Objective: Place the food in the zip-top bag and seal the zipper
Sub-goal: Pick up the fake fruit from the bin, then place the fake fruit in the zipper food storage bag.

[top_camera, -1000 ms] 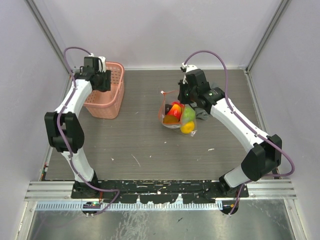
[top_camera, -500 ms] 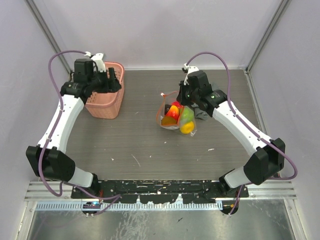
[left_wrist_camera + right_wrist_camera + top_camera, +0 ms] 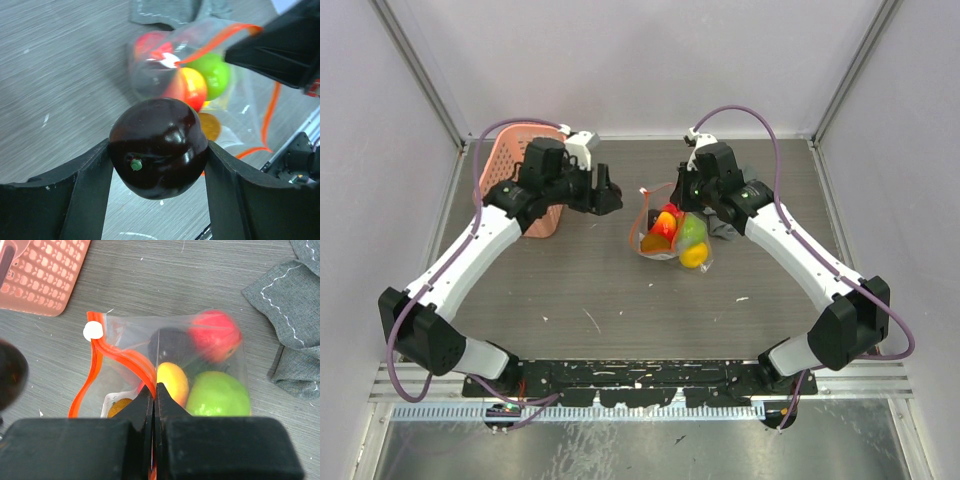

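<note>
Above grey table, left jaws hold dark fruit (wrist view only); right jaws pinch zip-top bag.

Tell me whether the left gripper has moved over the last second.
Yes. The left gripper has swung right, off the pink basket and toward the zip-top bag, carrying a dark fruit.

A robotics lab test cell; plain white walls, aluminium rail, cabled robot arms bolted at a grey table.

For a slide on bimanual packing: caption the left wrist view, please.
Left gripper holding a dark glossy fruit, the zip-top bag beyond it already holding red, orange and green food.
</note>
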### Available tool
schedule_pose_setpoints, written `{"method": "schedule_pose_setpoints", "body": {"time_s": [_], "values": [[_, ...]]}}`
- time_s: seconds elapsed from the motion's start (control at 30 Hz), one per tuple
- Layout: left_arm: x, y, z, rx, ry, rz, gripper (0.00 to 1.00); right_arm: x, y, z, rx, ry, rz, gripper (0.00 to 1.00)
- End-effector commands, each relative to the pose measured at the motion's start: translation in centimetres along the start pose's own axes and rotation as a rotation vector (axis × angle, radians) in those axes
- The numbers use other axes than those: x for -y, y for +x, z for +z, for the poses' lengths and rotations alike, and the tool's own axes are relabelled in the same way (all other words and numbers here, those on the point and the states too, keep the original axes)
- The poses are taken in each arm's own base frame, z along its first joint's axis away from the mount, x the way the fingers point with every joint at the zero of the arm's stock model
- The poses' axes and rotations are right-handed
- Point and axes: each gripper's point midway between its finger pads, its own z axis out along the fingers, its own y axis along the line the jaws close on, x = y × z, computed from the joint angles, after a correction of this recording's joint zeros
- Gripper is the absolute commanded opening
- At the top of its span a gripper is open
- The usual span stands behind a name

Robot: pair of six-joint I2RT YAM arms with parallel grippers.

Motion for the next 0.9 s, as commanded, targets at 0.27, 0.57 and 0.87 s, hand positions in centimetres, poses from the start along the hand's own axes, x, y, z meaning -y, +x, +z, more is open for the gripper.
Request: {"method": "schedule_pose_setpoints", "body": {"time_s": [0.27,0.57,0.87], "values": [[8.5,-2.0,2.6,0.109,0.247,0.172,0.4,-1.2,-2.9,-1.7,0.102,-0.045,0.015,0.02],[9.7,0.2,6.4,0.057,0.279,0.2,0.42,-1.0,-2.6,-1.8,0.093,-0.035,0.017,0.01],[6.0,-0.7,9.0,0.109,0.079,0.193,0.53,-1.1,-2.6,-1.7,0.088,-0.042,0.006,0.02]]}}
